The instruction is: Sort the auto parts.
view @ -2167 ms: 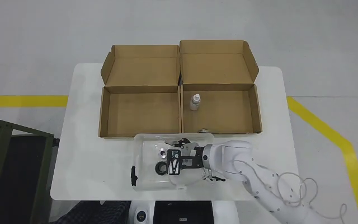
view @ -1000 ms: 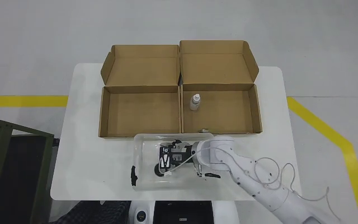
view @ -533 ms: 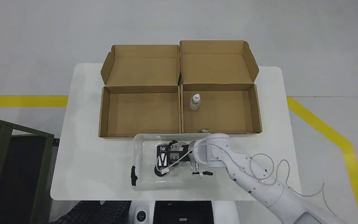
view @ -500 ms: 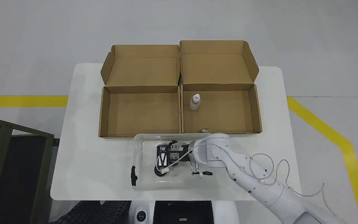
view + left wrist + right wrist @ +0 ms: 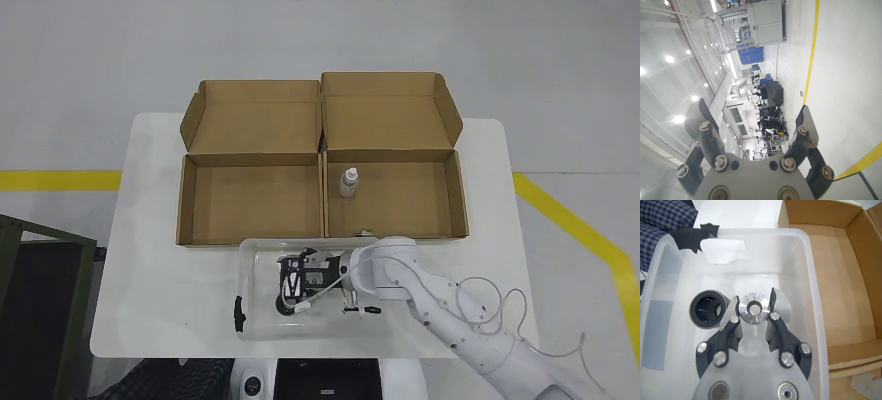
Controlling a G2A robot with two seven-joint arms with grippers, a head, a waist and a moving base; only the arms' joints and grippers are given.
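**Supervisor:** Report the right arm.

**Operator:** In the top view I have watched it travel further across the clear bin (image 5: 246,262), away from the bin's right end. The right gripper (image 5: 754,295) now sits low inside the bin, its pads pressed against opposite sides of the silver ring (image 5: 762,306). I judge that the grip is made and the lift is pending.

**Supervisor:** And the left arm?

**Operator:** The left gripper (image 5: 753,106) is spread wide and carries nothing. It faces the room, away from the table.

**Supervisor:** List the contents by container.

**Operator:**
- **Clear bin:** the silver ring, between the pads, and a black-bored linear bearing (image 5: 705,311) just beside one finger.
- **Right cardboard box (image 5: 440,195):** one white bottle (image 5: 347,182), upright, near the wall it shares with the left cardboard box (image 5: 250,200).

Both box lids stand open, so I judge either box ready to receive the ring.
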